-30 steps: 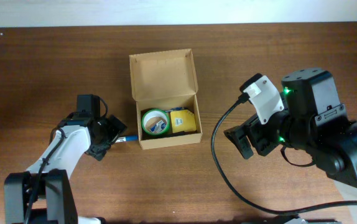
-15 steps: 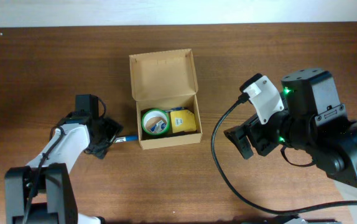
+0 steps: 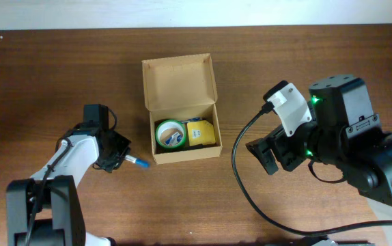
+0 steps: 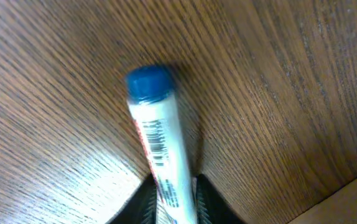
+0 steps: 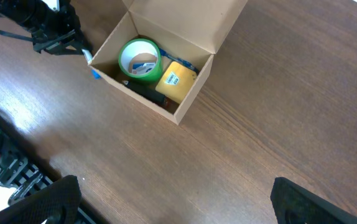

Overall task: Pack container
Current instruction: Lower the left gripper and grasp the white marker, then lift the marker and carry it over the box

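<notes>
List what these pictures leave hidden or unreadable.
- Left wrist view: the blue-capped tube has its rear end cut off by the bottom edge, and its label print is blurred.
- Right wrist view: a dark item in the container is mostly hidden under the tape roll.
- Overhead view: the tube is too small to identify.

A dark wood-grain worktop (image 3: 59,68) runs to a pale strip (image 3: 182,12) along its far edge. A white marker (image 3: 136,162) with a printed barcode points its blue cap toward the container (image 3: 179,75), near it but apart. Inside the container, a green tape roll (image 3: 158,134) sits beside a yellow packet (image 3: 203,134) bearing a white label. A black cable (image 3: 234,160) loops over the worktop at right.
</notes>
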